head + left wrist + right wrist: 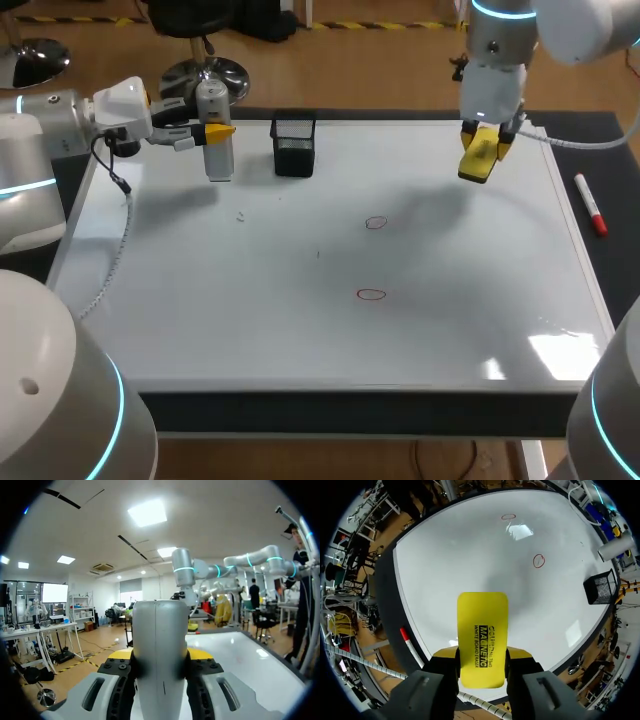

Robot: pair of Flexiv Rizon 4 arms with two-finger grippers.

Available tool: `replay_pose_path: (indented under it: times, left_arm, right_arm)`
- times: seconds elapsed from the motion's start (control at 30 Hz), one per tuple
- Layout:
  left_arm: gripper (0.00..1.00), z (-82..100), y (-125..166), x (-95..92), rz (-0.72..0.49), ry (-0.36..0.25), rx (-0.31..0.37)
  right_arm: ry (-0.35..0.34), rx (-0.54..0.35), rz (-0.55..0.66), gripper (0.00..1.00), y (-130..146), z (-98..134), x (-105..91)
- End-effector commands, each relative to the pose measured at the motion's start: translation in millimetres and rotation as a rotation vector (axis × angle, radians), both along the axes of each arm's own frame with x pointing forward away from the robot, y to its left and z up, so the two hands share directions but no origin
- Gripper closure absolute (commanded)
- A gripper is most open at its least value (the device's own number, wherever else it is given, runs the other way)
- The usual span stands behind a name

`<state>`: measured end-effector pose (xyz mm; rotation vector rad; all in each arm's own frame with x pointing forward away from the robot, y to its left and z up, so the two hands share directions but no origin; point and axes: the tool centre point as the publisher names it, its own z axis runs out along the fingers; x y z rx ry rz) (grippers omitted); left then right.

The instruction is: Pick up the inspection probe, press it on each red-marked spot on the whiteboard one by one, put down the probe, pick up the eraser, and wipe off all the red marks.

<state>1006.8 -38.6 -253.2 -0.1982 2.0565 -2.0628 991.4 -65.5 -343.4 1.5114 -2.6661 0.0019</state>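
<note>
The inspection probe [217, 158], a grey-white cylinder, stands upright over the whiteboard's [250, 320] back left part. My left gripper [218, 132] is shut on it from the side. In the left wrist view the probe [160, 645] fills the gap between the fingers of the left gripper [160, 656]. My right gripper [483, 148] is shut on the yellow eraser [478, 163], held above the board's back right. The eraser [482, 640] juts out ahead of the right gripper [482, 654]. Two red rings, one [376, 222] farther, one [371, 294] nearer, mark the middle of the board.
A black mesh holder [294, 146] stands at the back of the board, just right of the probe. A red-capped marker [591, 205] lies on the dark table strip beyond the board's right edge. The right wrist view shows the rings [539, 560] and the holder [600, 587].
</note>
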Motion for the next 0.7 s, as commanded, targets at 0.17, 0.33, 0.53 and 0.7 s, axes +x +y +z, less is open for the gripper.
replay_pose_path:
  times: [0.17, 0.33, 0.53, 0.7]
  left_arm:
    - [1.0, 0.7, -0.2, -0.1, 0.001, -0.002, 0.0]
    - [1.0, 0.7, -0.2, -0.1, 0.001, -0.002, 0.0]
    - [1.0, 0.7, -0.2, -0.1, 0.001, -0.002, 0.0]
    - [1.0, 0.7, -0.2, -0.1, 0.001, -0.002, 0.0]
  right_arm:
    - [-0.016, -0.023, -0.008, 1.0, -1.5, 1.6, 4.6]
    - [-0.028, -0.001, -0.016, 1.0, -0.9, 3.6, 5.7]
    - [-0.028, -0.001, -0.016, 1.0, -0.9, 3.6, 5.7]
    - [-0.028, -0.001, -0.016, 1.0, -0.9, 3.6, 5.7]
